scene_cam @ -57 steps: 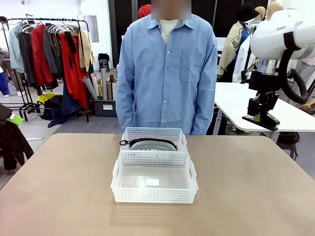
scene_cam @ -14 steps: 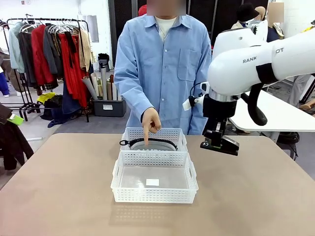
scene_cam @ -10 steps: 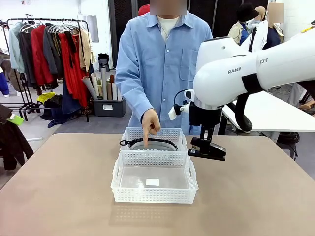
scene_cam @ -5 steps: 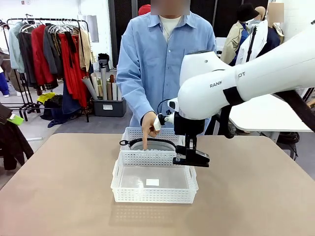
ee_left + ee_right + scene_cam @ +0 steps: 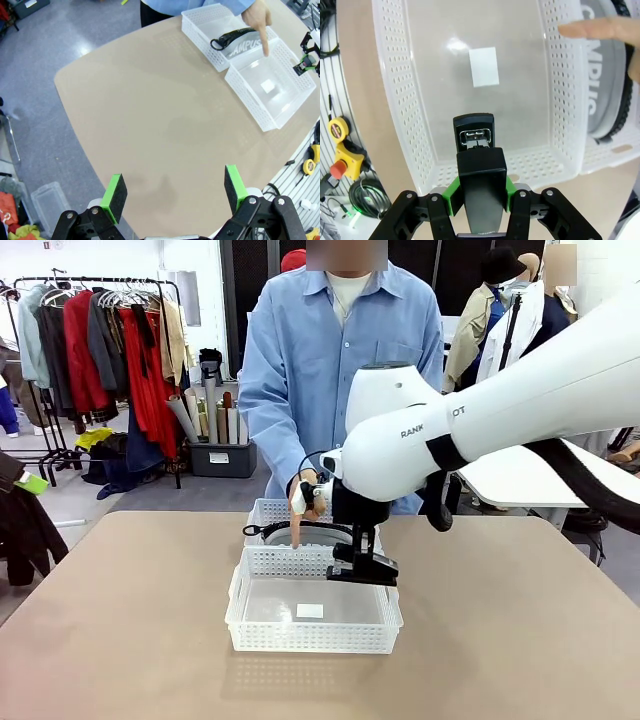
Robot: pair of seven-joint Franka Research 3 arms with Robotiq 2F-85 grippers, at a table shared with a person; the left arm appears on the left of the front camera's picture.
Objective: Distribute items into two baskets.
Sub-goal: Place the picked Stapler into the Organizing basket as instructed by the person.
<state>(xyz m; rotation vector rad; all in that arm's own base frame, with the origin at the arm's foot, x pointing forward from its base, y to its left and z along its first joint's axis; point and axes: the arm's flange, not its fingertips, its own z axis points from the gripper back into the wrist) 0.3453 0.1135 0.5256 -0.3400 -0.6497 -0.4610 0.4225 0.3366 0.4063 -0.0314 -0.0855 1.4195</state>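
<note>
over the near basket (image 5: 313,613), at the middle of the tan table (image 5: 120,620), my right gripper (image 5: 364,570) hangs with its jaws clamped on the 1 black stapler (image 5: 478,151), held level above the basket's right end. from the right wrist camera i see the green pads (image 5: 451,192) pressed to the stapler's sides and the stapler's nose pointing over the basket's clear floor, where 1 white label (image 5: 484,66) lies; the stapler is above the basket, not resting in it.

i count 2 white perforated baskets, set touching, 1 behind the other. the far basket (image 5: 268,512) holds the 1 grey pouch (image 5: 247,46) with its white "campus" lettering and black strap (image 5: 231,36). the near basket holds nothing but its label.

1 person in a blue shirt (image 5: 335,370) stands at the far side, 1 hand (image 5: 303,498) lowered with the index finger pointing down by the shared wall of the 2 baskets; i cannot tell whether the fingertip touches anything.

my left gripper (image 5: 174,190) is well apart from all this, high over the bare table, its 2 green-padded fingers spread wide with nothing between them. a yellow tape measure (image 5: 338,129) and a red button (image 5: 336,169) sit off the table's edge in the right wrist view.
</note>
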